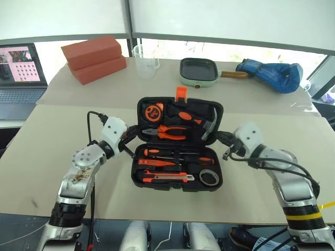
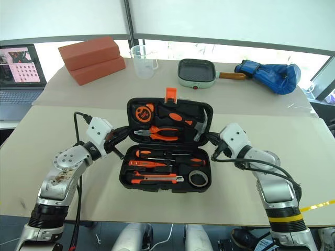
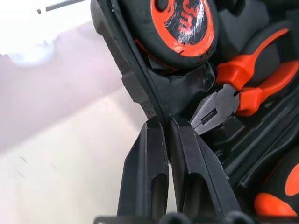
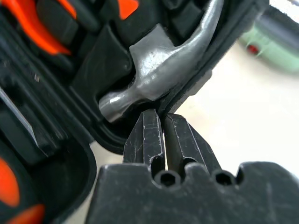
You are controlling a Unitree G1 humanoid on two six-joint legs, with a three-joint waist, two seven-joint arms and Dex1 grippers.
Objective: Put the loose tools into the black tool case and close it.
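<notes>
Black plastic clamshell tool case lies open on the beige table, lid half raised, orange latch at top. Left gripper: two black fingers pinched on the lid's left rim, round orange tape measure and orange-handled pliers just beyond the tips. Right gripper: fingers clamped on the lid's right rim, steel hammer head just past the tips. Orange-and-black utility knife, orange-black-handled screwdrivers and dark tape roll sit in the base slots.
</notes>
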